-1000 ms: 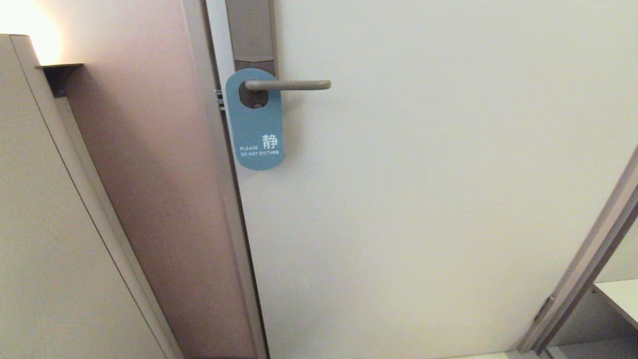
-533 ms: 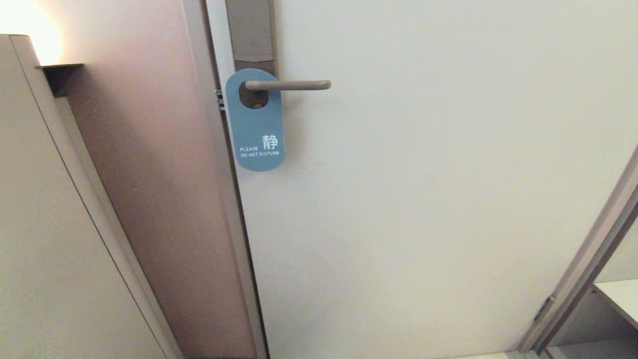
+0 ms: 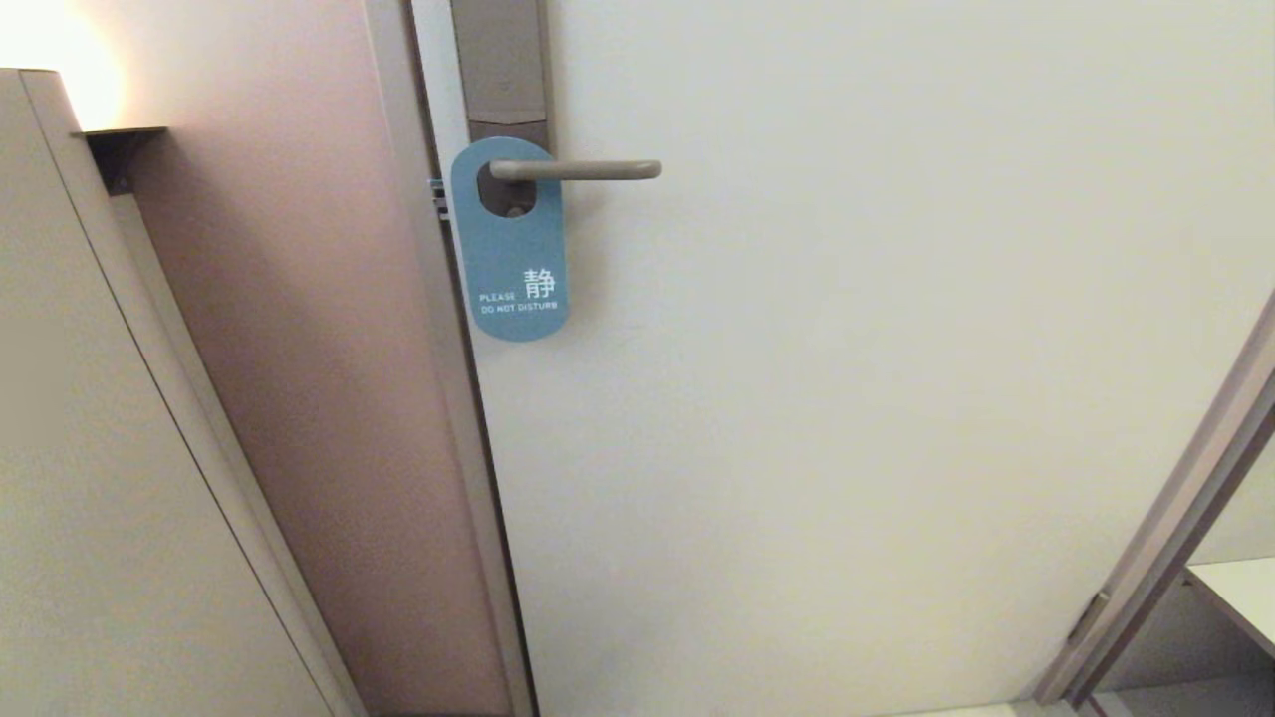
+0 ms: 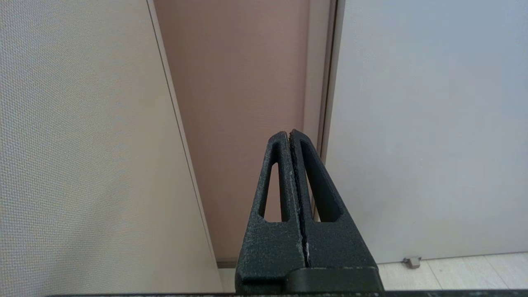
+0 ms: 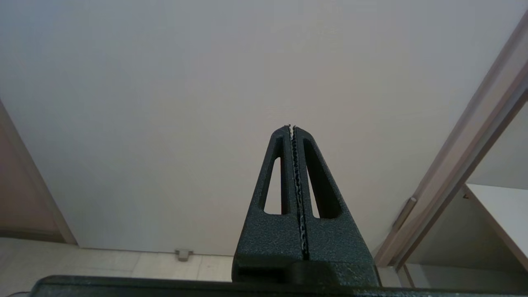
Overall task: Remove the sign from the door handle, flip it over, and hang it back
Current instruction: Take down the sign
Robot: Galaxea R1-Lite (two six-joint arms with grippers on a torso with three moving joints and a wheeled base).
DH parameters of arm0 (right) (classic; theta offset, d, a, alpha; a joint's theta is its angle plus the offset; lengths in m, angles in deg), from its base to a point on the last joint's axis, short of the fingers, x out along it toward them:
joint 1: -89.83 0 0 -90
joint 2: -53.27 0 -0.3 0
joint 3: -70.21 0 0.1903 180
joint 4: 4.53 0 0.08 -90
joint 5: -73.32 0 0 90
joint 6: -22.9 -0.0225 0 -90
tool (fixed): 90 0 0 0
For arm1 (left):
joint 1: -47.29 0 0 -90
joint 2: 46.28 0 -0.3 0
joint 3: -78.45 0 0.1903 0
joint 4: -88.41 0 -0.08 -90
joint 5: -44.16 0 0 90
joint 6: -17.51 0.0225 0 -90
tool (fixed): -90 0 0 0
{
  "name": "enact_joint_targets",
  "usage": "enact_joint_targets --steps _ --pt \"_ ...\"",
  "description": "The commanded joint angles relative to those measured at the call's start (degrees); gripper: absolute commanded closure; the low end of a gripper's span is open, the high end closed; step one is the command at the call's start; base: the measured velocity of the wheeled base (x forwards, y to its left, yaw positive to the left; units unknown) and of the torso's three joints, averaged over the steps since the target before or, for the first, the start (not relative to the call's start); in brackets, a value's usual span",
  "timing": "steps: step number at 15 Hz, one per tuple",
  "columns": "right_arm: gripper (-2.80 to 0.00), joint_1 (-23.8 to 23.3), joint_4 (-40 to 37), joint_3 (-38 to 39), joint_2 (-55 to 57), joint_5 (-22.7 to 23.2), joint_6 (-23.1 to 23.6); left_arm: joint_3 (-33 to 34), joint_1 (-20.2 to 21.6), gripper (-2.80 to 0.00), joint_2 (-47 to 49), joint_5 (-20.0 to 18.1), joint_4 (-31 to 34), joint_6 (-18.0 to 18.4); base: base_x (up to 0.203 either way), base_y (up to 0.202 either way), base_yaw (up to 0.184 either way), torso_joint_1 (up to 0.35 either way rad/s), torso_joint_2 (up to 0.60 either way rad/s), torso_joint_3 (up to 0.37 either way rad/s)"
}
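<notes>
The sign (image 3: 513, 254) hangs by its oval hole on the door handle (image 3: 588, 170), teal-blue side out, reading "PLEASE DO NOT DISTURB". The handle is a slim beige-grey lever on a tall grey-brown lock plate (image 3: 500, 60). Neither arm shows in the head view. My left gripper (image 4: 288, 134) is shut and empty, low down, facing the door's edge and the brown wall panel. My right gripper (image 5: 291, 128) is shut and empty too, low down and facing the bare door face. Neither wrist view shows the sign or the handle.
A white door (image 3: 847, 378) fills the middle. Left of it are the door frame (image 3: 438, 299), a brown wall panel (image 3: 299, 349) and a beige cabinet side (image 3: 90, 448). A second frame (image 3: 1175, 518) and a shelf (image 3: 1240, 588) stand at the lower right. A door stop (image 5: 183, 254) sits at floor level.
The sign hangs in the same place on the handle. Nothing has visibly changed.
</notes>
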Motion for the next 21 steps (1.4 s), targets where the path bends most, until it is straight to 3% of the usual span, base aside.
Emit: enact_joint_targets --steps 1,21 --pt "0.00 0.0 0.0 0.0 0.1 -0.1 0.0 0.0 0.0 0.00 0.0 0.0 0.0 0.0 0.000 0.000 0.000 0.000 0.00 0.000" --pt "0.00 0.0 0.0 0.1 0.1 -0.1 -0.3 0.0 0.0 0.00 0.0 0.0 0.0 0.4 0.000 0.000 0.000 0.000 0.00 0.000"
